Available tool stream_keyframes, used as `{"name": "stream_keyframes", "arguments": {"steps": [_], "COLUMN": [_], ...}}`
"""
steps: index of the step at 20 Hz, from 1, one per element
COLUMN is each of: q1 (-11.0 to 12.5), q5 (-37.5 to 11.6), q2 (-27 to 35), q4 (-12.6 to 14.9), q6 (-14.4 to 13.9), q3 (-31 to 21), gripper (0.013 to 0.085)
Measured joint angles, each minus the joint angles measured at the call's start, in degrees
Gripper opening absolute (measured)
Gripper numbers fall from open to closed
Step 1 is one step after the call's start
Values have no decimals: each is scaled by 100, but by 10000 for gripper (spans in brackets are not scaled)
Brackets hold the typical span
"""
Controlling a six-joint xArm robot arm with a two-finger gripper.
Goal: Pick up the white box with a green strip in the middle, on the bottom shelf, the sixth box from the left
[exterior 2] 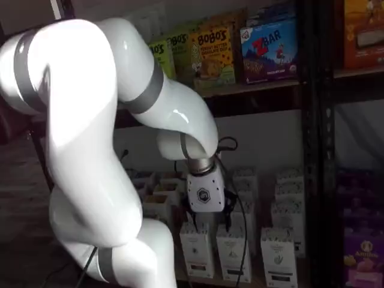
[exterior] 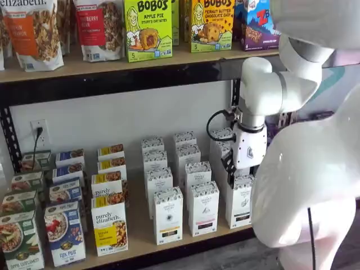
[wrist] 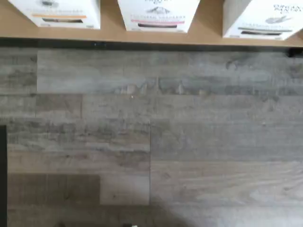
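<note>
Chiefly, bearing: the white box (exterior: pixel 239 203) stands to the right of the gripper (exterior: pixel 232 179) and well further into the shelf. The wrist view is mostly floor (wrist: pixel 156 142), so I judge the tool hangs out past the front rail, not yet over the carton.
Target place: front row, at the front edge of the bottom shelf (exterior: pixel 140 247) towards its right end; in the wrist view it is the carton with the dark strip (wrist: pixel 262 19).
Long axis: upright, narrow face to the front.
Tool state: dark fingers show under the white body in both shelf views, but I cannot tell whether they are spread or pressed together; nothing is held.
Neighbours: pink-strip carton (wrist: pixel 158 14) beside the target and orange-strip carton (wrist: pixel 59 12) beyond it, on the same front edge, with gaps between.
Behind: more white cartons (exterior: pixel 222 149) in rows towards the back edge.
In the way: the row mate directly behind; the right upright (exterior 2: pixel 312 150) is near.
</note>
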State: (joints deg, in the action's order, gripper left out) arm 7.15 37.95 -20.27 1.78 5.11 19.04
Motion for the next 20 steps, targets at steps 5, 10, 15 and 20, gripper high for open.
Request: {"name": "stream_keyframes", "arguments": {"steps": [5,10,15,20], "q1": [163,244,227,257], "q5": [-724,-1364,-1854,-2138], "q2": [846,1576,2525,3326], "q4": [-63,31,-2,473], "q6": [210,212,229,-194], "q3": [195,418,890,1383], "gripper": [850,850,850,850]}}
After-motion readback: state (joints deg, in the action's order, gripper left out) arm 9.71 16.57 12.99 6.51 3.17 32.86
